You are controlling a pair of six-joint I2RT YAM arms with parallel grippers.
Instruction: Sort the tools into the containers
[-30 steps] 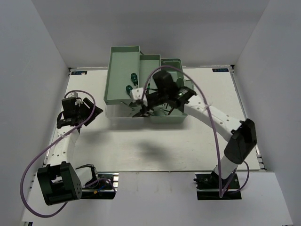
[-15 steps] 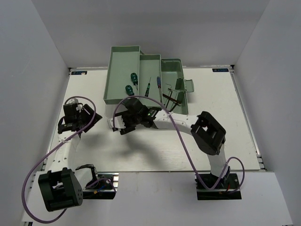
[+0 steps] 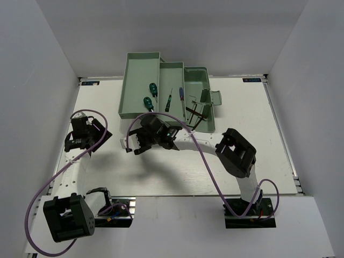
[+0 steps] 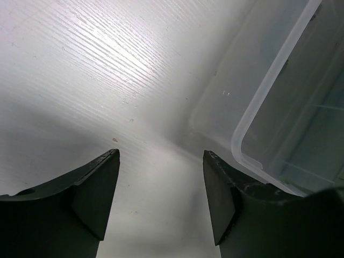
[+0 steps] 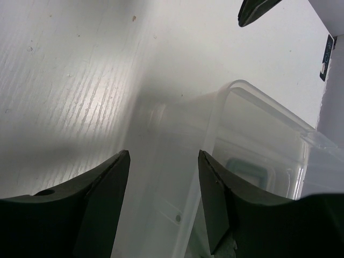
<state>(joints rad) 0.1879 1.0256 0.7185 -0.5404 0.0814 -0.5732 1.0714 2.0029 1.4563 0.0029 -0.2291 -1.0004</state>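
Observation:
The pale green toolbox (image 3: 140,60) stands open at the back middle with its trays folded out. Two green-handled screwdrivers (image 3: 147,101) lie in the left tray. A thin screwdriver (image 3: 169,99) and a blue-handled one (image 3: 181,95) lie in the middle tray, and dark hex keys (image 3: 196,113) in the right one. My right gripper (image 3: 133,144) is open and empty, low over the corner of the translucent clear lid (image 5: 252,134), in front of the box. My left gripper (image 3: 102,135) is open and empty, over the bare table beside the lid's rounded corner (image 4: 269,102).
White walls close in the table at the back and on both sides. The purple cables loop over both arms. A dark pointed tip (image 5: 257,8) shows at the top edge of the right wrist view.
My right arm has drawn back from over the toolbox to its front left, folding its elbow in, and now hangs low over the lid. My left gripper has shifted slightly.

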